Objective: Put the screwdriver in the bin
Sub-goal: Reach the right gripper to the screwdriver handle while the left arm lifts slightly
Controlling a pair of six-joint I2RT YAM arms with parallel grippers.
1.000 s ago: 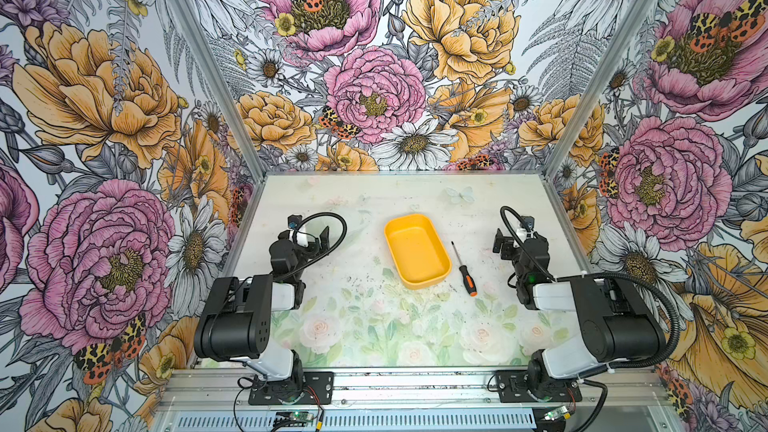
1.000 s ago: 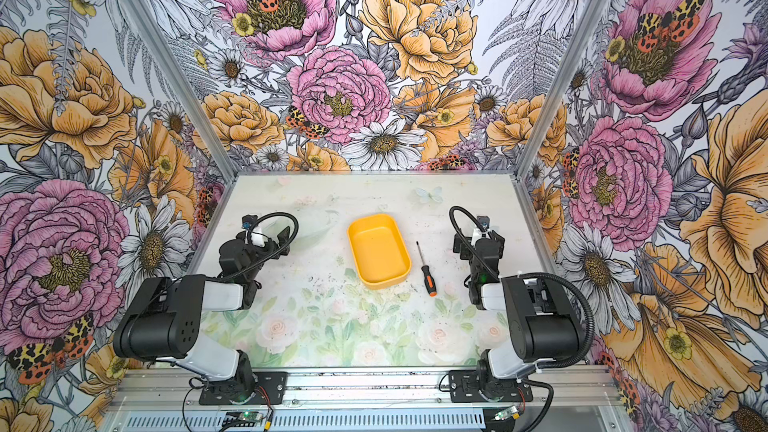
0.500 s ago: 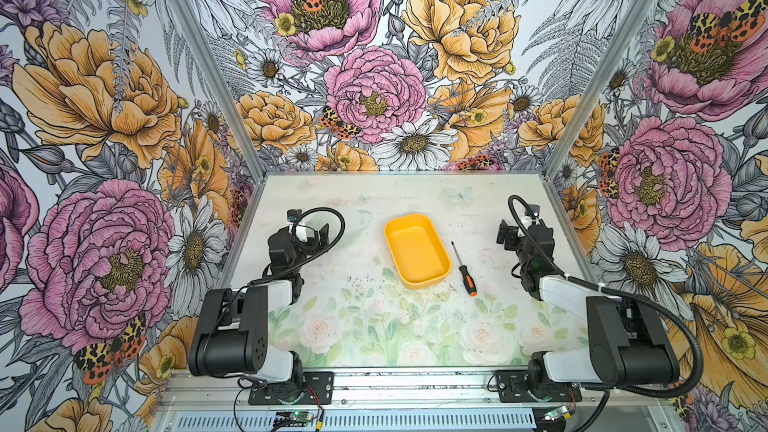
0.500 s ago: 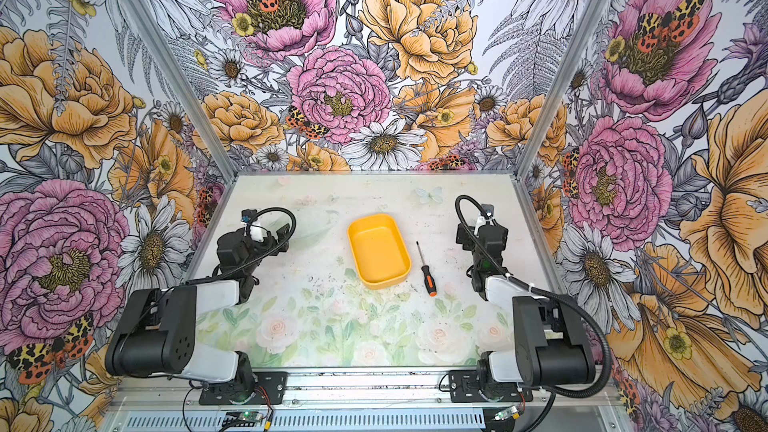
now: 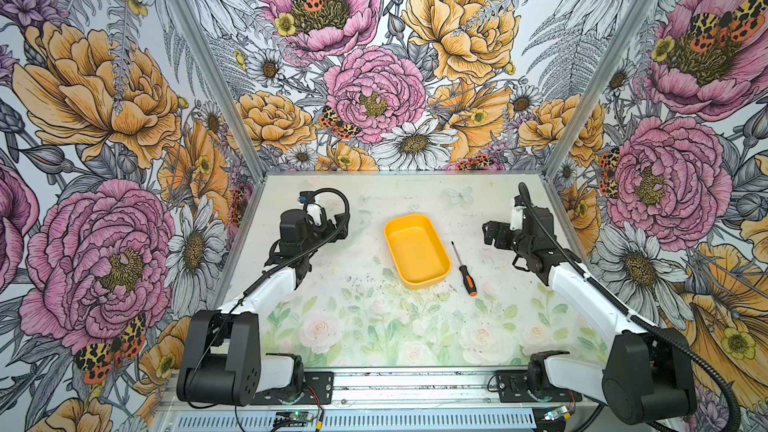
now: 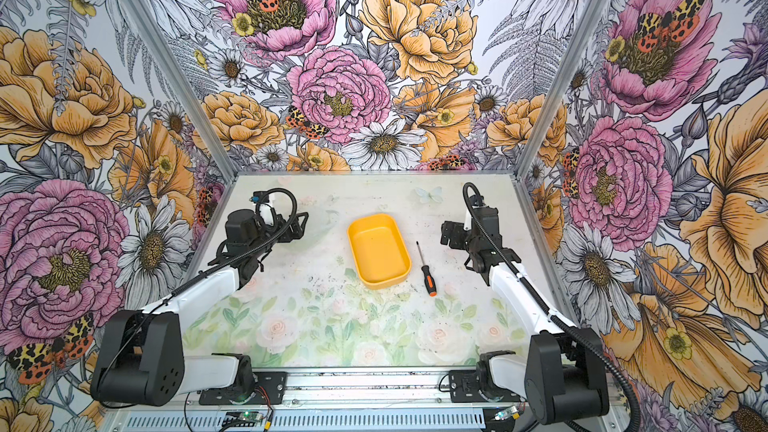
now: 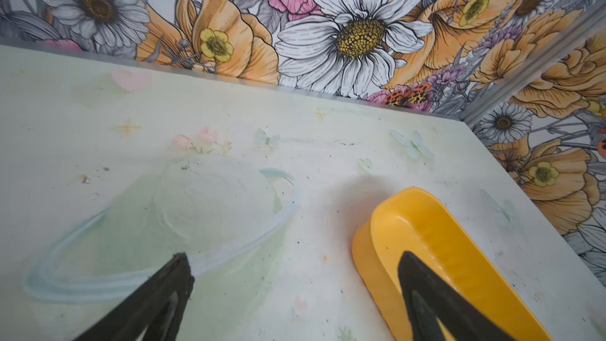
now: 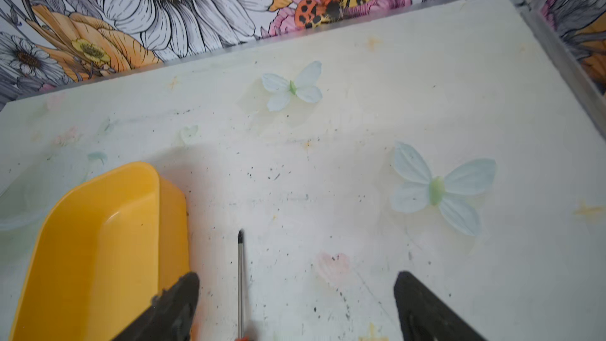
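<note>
Floral table [image 5: 374, 326]: screwdriver [image 5: 463, 270] just beside bin [image 5: 417, 249], probably not touching; left fingers [image 7: 157, 303], right fingers [image 8: 170, 310] spread

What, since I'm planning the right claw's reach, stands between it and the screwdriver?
Nothing visible: only bare tabletop lies between the right claw and the screwdriver; the bin sits on the screwdriver's other side.

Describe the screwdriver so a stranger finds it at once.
Start at the pale floral table, where the yellow bin sits near the middle. Just right of the bin in both top views lies the screwdriver, flat on the table. It is the only slim thing there: thin dark shaft, black handle, orange end.
</note>
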